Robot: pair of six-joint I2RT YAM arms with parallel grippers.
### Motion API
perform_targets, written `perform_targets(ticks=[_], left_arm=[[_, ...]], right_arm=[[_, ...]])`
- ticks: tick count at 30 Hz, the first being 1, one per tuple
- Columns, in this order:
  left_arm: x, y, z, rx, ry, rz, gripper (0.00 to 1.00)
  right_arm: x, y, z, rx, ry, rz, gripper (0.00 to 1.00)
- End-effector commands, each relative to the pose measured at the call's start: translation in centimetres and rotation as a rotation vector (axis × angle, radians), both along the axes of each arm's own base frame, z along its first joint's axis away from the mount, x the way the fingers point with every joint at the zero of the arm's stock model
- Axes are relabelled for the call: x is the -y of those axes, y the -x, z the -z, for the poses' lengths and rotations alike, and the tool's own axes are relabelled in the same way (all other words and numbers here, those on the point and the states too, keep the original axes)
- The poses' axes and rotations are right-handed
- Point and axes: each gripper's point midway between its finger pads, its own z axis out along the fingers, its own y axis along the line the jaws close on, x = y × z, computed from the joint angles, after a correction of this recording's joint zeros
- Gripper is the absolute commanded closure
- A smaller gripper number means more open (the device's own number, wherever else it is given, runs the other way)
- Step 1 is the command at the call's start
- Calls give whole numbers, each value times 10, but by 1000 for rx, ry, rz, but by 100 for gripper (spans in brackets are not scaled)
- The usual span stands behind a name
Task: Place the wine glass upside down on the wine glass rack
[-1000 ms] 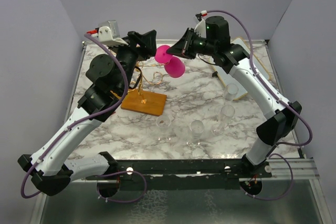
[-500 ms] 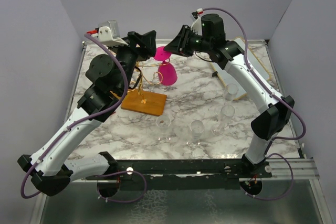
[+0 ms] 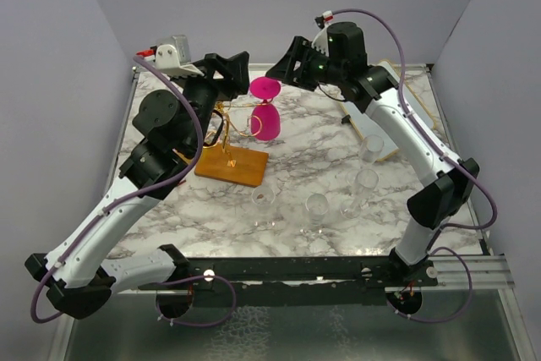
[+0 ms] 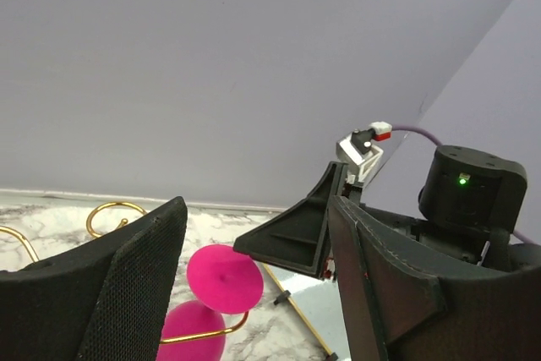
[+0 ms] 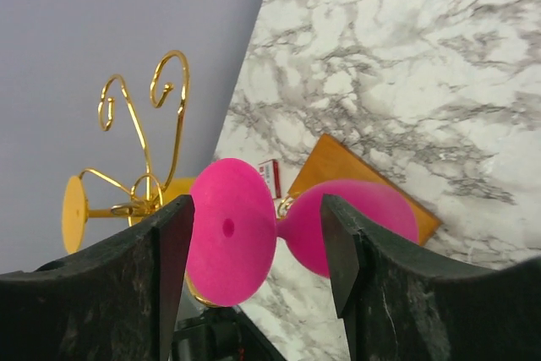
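The pink wine glass [image 3: 268,120] hangs upside down on the wine glass rack [image 3: 231,165], slightly left of centre. Right gripper [image 3: 286,65] is wide open beside its foot. Left gripper [image 3: 239,68] is also open, holding nothing.

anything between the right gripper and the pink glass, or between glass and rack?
Nothing visible. The right gripper is open, its fingers flanking the foot of the wine glass with nothing between them. The glass is upside down, its stem apparently inside a gold curl of the wine glass rack.
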Motion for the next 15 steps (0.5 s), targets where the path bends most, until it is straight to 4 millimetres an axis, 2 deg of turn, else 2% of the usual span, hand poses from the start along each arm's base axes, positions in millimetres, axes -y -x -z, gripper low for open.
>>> perform_targets(ticks=[1,5,10,15], left_arm=[[-14,20,-14,36,-41,17,29],[-18,31,-9,12,-92,43,27],[-18,42,-4,-11,-133,90,26],[-7,55,-3,-14,-174,189,25]], right_arm=[[39,2,-20,107,114,133,36],[81,3,-11,153,258,274,35],[115,17,-12,172,365,349,35],[163,51,16,94,513,440,41]])
